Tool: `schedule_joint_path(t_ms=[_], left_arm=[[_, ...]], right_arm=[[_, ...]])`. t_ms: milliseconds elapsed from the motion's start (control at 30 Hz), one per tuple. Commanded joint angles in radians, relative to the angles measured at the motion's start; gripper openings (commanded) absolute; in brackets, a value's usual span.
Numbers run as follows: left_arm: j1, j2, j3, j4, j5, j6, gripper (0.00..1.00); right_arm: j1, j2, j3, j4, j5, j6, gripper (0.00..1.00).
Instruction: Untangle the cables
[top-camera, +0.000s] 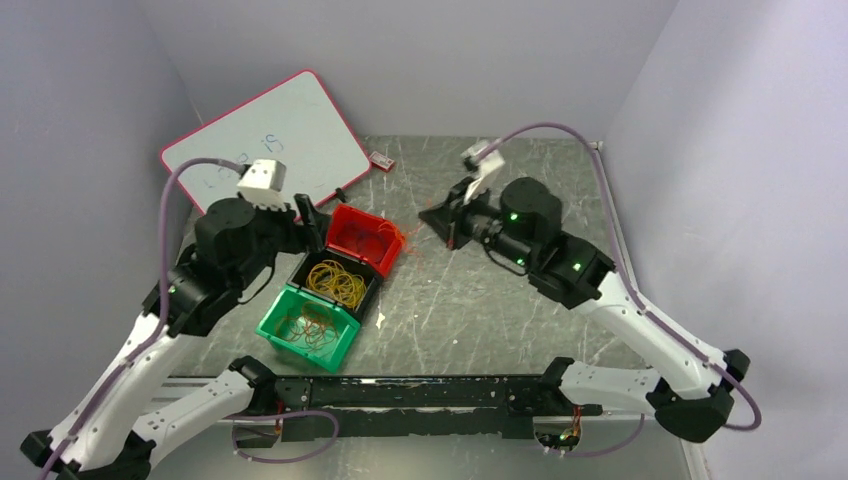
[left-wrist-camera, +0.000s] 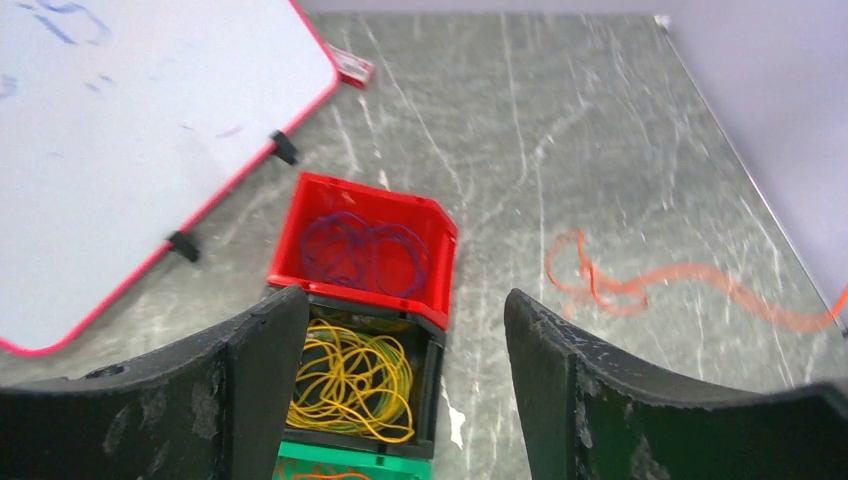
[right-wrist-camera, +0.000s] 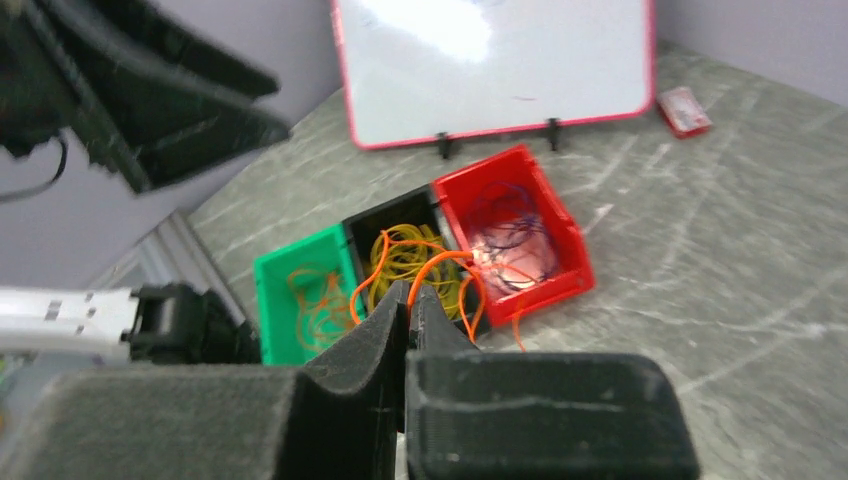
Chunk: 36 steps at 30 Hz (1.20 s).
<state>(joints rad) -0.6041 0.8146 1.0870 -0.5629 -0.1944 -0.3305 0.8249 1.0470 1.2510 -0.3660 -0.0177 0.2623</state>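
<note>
Desk (top-camera: 480, 300): grey and scratched; I see three bins (top-camera: 335, 282) left of centre.
Left end effector (left-wrist-camera: 405, 298): fingers wide apart, holding nothing, above the bins.
Right end effector (right-wrist-camera: 410, 295): pinched shut on the cables (right-wrist-camera: 440, 262).
Cables: orange strands hang from its tips in the air, over the red bin's right edge.
</note>
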Motion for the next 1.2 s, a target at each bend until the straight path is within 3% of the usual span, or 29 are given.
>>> schedule_joint_path(t_ms=[0, 200, 367, 800, 1167], left_arm=[[-0.004, -0.063, 0.059, -0.112, -0.218, 0.000, 0.76], [-0.003, -0.177, 0.057, -0.187, -0.359, -0.098, 0.74], [-0.004, -0.274, 0.047, -0.210, -0.391, -0.114, 0.74], [-0.004, -0.309, 0.069, -0.280, -0.388, -0.108, 0.74], [-0.004, -0.322, 0.052, -0.291, -0.393, -0.105, 0.74]], right_arm=[[0.189, 0.066, 0.062, 0.025, 0.110, -0.067, 0.00], [0.306, 0.134, 0.078, 0.128, 0.086, -0.072, 0.00], [0.362, 0.213, 0.107, 0.205, 0.026, -0.083, 0.00], [0.382, 0.424, 0.159, 0.331, -0.034, -0.029, 0.00], [0.383, 0.474, 0.165, 0.384, -0.085, -0.007, 0.00]])
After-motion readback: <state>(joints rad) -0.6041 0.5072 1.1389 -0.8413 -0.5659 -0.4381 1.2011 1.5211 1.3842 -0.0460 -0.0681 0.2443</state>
